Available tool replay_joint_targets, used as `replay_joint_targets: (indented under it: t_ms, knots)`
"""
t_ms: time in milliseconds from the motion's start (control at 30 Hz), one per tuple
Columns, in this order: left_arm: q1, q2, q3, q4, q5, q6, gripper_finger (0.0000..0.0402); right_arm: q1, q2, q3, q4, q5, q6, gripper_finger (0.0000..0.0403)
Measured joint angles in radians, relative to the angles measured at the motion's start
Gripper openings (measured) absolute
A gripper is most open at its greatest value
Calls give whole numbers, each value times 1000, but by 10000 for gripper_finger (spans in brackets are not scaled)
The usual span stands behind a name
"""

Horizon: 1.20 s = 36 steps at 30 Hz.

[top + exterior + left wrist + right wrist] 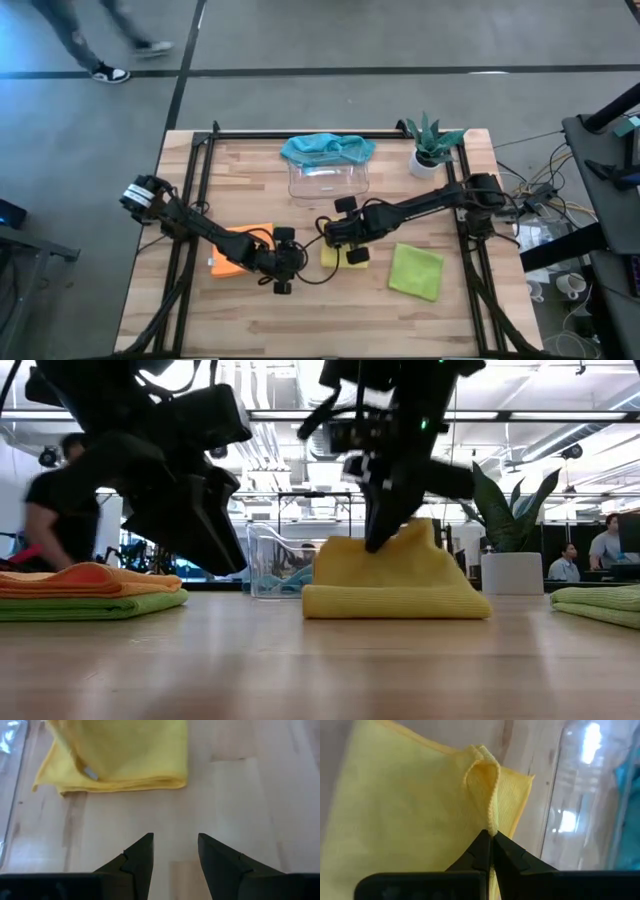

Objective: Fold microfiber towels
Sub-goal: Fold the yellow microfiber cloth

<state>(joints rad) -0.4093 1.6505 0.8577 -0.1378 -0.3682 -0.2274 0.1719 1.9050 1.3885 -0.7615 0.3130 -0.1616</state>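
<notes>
A yellow microfiber towel [341, 256] lies folded at the table's middle, one edge drawn up into a peak [415, 540]. My right gripper [491, 840] is shut on that raised edge. My left gripper [175, 845] hovers open over bare wood just left of the yellow towel [125, 755], with nothing between its fingers. An orange towel [85, 578] lies folded on a lime green one [100, 605] at the left. Another lime green towel [415, 270] lies flat at the right. A teal towel [328, 148] hangs over the clear tray's far rim. My right gripper pinches a doubled-over bit of the yellow towel's hemmed edge [492, 815] between its two fingertips. The fingers slant down from above. The pinched edge is lifted into a peak, while the towel's lower folded part [400, 600] stays on the table.
A clear plastic tray [330, 182] stands behind the yellow towel at the far middle. A small potted plant [432, 148] is at the far right. Bare wood [330, 320] runs along the near edge. People show in the room beyond the table.
</notes>
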Motion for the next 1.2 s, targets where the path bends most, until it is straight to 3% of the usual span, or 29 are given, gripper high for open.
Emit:
replay_joint_targets:
  t_ms: [267,633,1200]
  knots:
    - [15,0,-2,0,-3,0,139,0,-75,42,-52,-27,-5,9]
    - [17,2,-16,-1,0,-1,139,-105,-20,-23,68,-23,-31,9]
    - [17,2,-35,36,0,-2,139,-191,-6,-130,257,72,-57,13]
